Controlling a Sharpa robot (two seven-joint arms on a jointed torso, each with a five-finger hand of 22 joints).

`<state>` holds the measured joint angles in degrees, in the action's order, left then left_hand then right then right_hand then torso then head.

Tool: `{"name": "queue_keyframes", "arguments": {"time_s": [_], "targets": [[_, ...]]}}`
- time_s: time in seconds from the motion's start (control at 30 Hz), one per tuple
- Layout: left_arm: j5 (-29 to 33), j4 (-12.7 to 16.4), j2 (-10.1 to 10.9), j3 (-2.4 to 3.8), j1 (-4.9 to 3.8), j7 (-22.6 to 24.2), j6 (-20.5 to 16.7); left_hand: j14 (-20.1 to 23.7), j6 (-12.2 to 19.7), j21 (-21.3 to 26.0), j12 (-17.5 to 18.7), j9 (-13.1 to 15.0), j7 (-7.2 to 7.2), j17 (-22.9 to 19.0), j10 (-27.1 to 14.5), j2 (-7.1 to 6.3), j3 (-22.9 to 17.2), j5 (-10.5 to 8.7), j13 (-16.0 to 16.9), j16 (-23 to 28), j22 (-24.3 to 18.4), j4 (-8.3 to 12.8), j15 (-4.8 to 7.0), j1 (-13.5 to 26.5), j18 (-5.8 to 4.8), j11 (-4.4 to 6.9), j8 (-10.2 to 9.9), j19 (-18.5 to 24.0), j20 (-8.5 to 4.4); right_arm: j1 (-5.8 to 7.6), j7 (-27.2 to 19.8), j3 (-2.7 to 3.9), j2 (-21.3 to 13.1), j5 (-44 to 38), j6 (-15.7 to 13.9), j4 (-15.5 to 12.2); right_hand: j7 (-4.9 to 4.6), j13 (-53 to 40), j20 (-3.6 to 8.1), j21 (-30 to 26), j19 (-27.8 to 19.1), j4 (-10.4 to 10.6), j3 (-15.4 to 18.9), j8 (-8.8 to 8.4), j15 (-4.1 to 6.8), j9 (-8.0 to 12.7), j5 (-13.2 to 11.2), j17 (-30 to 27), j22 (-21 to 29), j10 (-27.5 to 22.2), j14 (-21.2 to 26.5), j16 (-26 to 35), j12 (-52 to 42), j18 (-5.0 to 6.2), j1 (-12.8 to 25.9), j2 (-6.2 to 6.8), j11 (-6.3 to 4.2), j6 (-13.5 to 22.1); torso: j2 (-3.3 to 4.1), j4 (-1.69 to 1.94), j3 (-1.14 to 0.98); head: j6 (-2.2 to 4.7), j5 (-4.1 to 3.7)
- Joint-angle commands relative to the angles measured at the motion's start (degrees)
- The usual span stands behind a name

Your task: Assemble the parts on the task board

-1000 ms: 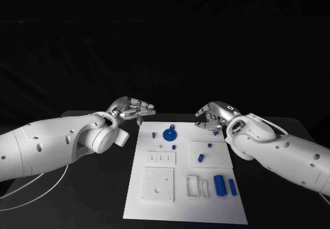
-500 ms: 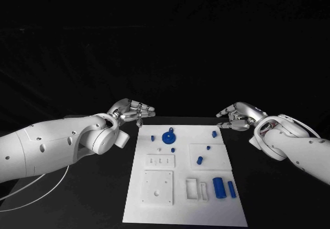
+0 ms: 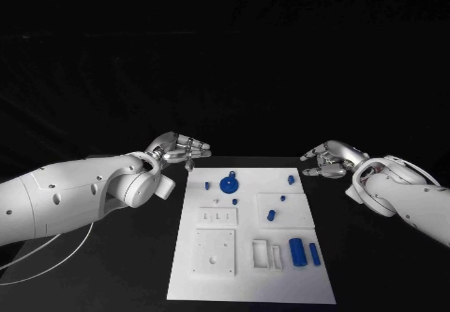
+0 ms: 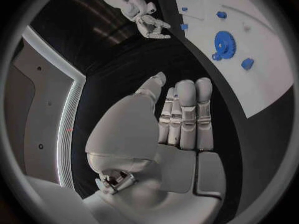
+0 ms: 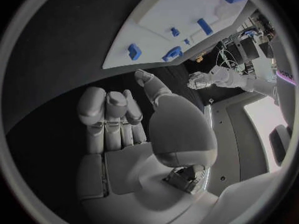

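black table (image 3: 112, 260) under a dark backdrop carries the white board (image 3: 253, 286) in its middle, long side running away from the robot. on the board's far end lies a blue gear (image 3: 229, 185) with a small knob at its top; a small blue peg (image 3: 207, 186) sits just left of it and another peg (image 3: 291, 178) to its right near the far edge. further in, a raised white square holds two small blue pieces, one (image 3: 282, 197) above the other (image 3: 272, 214). near the right edge lie two blue cylinders side by side, a thick one (image 3: 298, 252) and a thin one (image 3: 314, 255), beside a white slotted frame (image 3: 266, 254). a white plate (image 3: 216, 251) with a hole and a smaller pegged plate (image 3: 218, 216) sit on the left half. the left hand (image 3: 180, 149) hovers off the board's far left corner, fingers curled in on nothing. the right hand (image 3: 330, 160) hangs off the far right corner, fingers likewise bent in, holding nothing. nothing lies between either hand and the board
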<state>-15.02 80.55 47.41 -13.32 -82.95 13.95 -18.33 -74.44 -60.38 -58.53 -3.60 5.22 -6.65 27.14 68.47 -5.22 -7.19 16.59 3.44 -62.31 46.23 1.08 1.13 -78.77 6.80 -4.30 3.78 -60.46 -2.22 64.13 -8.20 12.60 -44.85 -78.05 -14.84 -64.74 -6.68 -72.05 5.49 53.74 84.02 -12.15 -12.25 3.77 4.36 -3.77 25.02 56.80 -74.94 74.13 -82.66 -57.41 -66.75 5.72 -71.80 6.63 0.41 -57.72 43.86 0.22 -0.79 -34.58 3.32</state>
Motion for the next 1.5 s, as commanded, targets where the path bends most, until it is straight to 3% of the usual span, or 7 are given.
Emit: {"name": "queue_keyframes", "arguments": {"time_s": [0.03,0.27,0.4,0.5,1.33,1.4,1.5], "targets": [[-0.83,0.12,-0.06,0.03,-0.02,1.12,1.8,-0.17,0.15,0.42,0.19,-0.05,-0.17,0.05,-0.31,-0.66,0.37,0.33,-0.01,0.16,-0.1,0.22,-0.17,-0.06,1.29,-0.03,-0.16,-0.31,0.22,-0.64,-1.44,-0.02,0.72,0.67,2.16,1.01,-0.41,0.22,-0.71,-0.42,3.38,0.25,2.0,-0.25,-0.72,0.2,-0.12,0.21,-1.35,-0.28,-0.06,0.07,0.3,0.84,-0.49,-0.75,0.26,3.8,0.08,0.03,-0.06,-0.35,0.1],[-1.43,0.06,-0.19,0.01,-0.01,1.23,2.36,-0.32,0.22,0.72,0.17,0.03,-0.26,0.13,-0.4,-0.37,1.19,0.25,0.01,0.17,-0.3,0.17,-0.22,0.04,1.45,-0.08,-0.13,-0.56,0.32,-1.92,-1.6,-0.02,3.24,0.85,2.32,4.46,-0.58,0.39,-0.71,-0.54,3.39,0.35,2.69,-0.45,-0.73,0.4,0.47,0.21,-1.5,-0.5,-0.02,0.13,0.44,0.95,-0.61,-0.62,0.35,6.25,0.04,0.29,0.14,-0.44,0.31],[-2.23,0.08,-0.12,0.01,-0.01,1.32,2.43,-0.39,0.25,0.74,0.18,0.03,-0.26,0.13,-0.4,-0.32,1.17,0.8,0.0,0.17,-0.31,0.2,-0.22,-0.05,1.47,-0.08,-0.15,-0.6,0.33,-2.41,-1.38,-0.02,3.89,0.57,2.35,5.25,-0.62,0.44,-0.73,-0.61,3.39,0.58,2.91,-0.48,-0.75,0.43,0.28,0.21,-1.53,-0.52,-0.02,0.15,0.45,1.01,-0.46,-0.6,0.38,6.89,0.13,0.37,0.16,-0.61,0.89],[-2.61,-0.04,-0.09,0.01,-0.01,1.29,2.46,-0.39,0.25,0.74,0.18,0.03,-0.26,0.13,-0.4,-0.32,1.17,0.8,0.0,0.17,-0.31,0.2,-0.22,-0.05,1.47,-0.08,-0.15,-0.6,0.33,-2.69,-1.22,-0.02,4.29,0.41,2.49,5.66,-0.62,0.45,-0.75,-0.65,3.39,0.65,3.0,-0.46,-0.76,0.42,0.08,0.25,-1.53,-0.53,-0.04,0.1,0.45,1.04,-0.44,-0.59,0.39,6.86,0.19,0.34,0.11,-0.67,0.58],[-2.96,-0.07,0.25,0.08,-0.02,1.19,2.45,-0.5,0.35,0.87,0.19,0.01,-0.38,0.13,-0.52,-0.38,1.23,0.91,0.0,0.27,-0.37,0.2,-0.27,-0.01,1.52,-0.16,-0.15,-0.73,0.36,-3.56,0.42,-0.02,6.42,-0.68,2.05,6.53,0.18,-0.33,-0.45,-0.37,3.48,0.52,0.61,-0.21,-0.43,0.03,-2.91,0.46,-2.08,0.33,-0.1,-0.03,-0.7,0.64,0.46,-1.62,-0.12,-1.35,0.09,0.38,0.13,-1.33,0.41],[-2.96,-0.08,0.25,0.08,-0.02,1.16,2.47,-0.5,0.35,0.87,0.19,0.01,-0.38,0.13,-0.52,-0.38,1.23,0.91,0.0,0.27,-0.37,0.2,-0.27,-0.01,1.52,-0.16,-0.15,-0.73,0.36,-3.57,0.47,-0.02,6.54,-0.61,1.93,6.63,0.39,-0.48,-0.36,-0.29,3.49,0.25,-0.98,-0.19,-0.34,0.02,-5.58,0.48,-2.15,0.44,-0.1,-0.02,-0.84,0.53,0.42,-2.34,-0.24,-2.38,0.07,0.41,0.12,-1.3,0.34],[-2.96,-0.09,0.25,0.09,-0.02,1.09,2.51,-0.5,0.35,0.87,0.19,0.01,-0.38,0.13,-0.52,-0.38,1.23,0.91,0.0,0.27,-0.37,0.2,-0.27,-0.01,1.52,-0.16,-0.15,-0.73,0.36,-3.58,0.59,-0.02,6.65,-0.57,1.86,6.78,0.75,-0.57,-0.21,-0.37,3.47,0.01,-3.33,-0.2,-0.18,-0.05,-6.71,0.49,-2.16,0.44,-0.1,0.02,-0.87,0.4,0.96,-2.48,-0.42,-3.97,0.07,0.43,0.12,-1.33,0.31]]}}
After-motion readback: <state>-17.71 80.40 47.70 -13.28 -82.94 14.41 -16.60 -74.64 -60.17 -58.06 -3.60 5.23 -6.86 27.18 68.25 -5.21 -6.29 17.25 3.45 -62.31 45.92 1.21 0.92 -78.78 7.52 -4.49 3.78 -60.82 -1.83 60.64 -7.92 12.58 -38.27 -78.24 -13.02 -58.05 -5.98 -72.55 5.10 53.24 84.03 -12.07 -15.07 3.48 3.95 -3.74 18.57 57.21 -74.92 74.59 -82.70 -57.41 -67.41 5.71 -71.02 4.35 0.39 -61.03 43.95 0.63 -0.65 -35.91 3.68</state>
